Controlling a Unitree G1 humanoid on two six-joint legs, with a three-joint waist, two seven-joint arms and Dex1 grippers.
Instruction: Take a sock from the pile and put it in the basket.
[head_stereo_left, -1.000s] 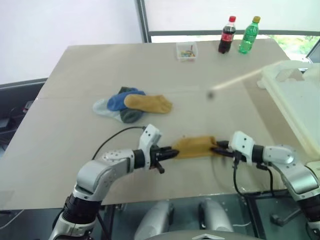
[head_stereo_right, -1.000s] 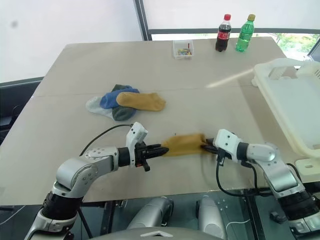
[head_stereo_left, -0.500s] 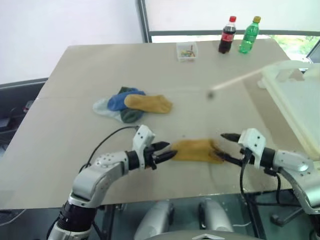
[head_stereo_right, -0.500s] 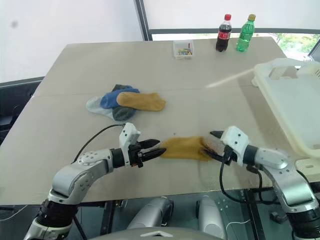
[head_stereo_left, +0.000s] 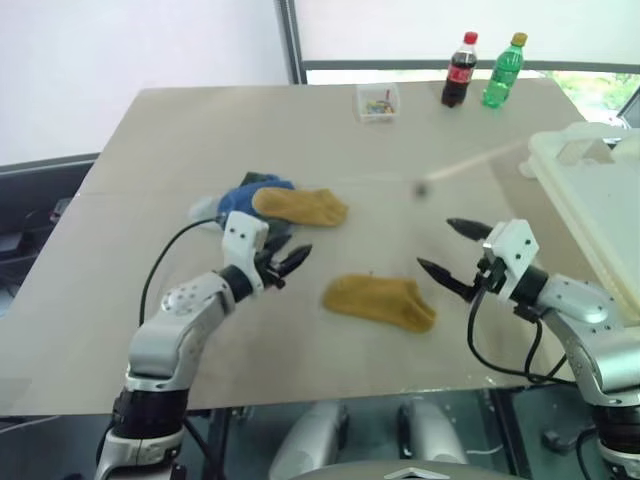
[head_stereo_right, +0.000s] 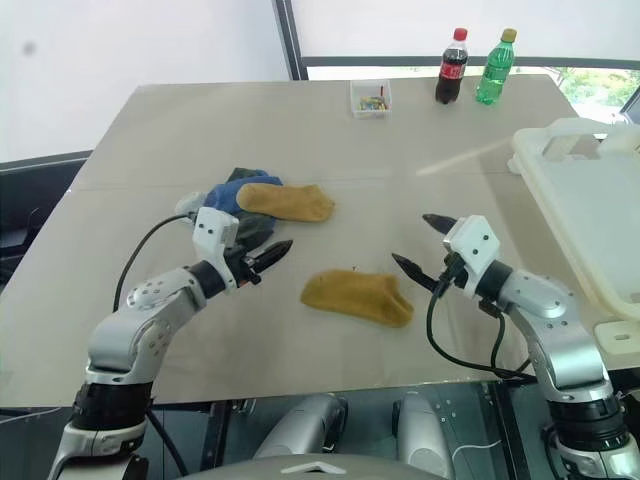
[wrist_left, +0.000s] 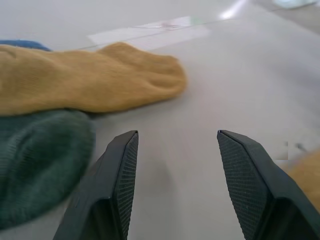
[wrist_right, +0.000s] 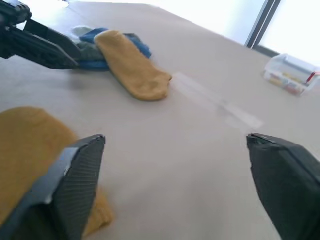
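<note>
Now a loose mustard sock (head_stereo_left: 380, 301) lies flat on the table (head_stereo_left: 150, 150), its long axis running between both grippers. The right gripper (head_stereo_left: 448, 250), jaws wide apart and empty, is nearer it and nearer the basket (head_stereo_left: 590, 200). The left gripper (head_stereo_left: 287, 262), parted, hovers beside the pile (head_stereo_left: 268, 205). Earlier both pinched that sock's ends; they have since released it and lifted away.

Daylight comes from the window (head_stereo_left: 460, 30) at twelve o'clock and is strong there, almost washed out. The table (head_stereo_right: 330, 140) is evenly bright, with one pale streak of glare at about two o'clock. Shadows are soft and weak. In my wrist views my own fingers (wrist_left: 117, 185) look fairly sharp, but the near sock (wrist_right: 30, 150) looks blurred.
</note>
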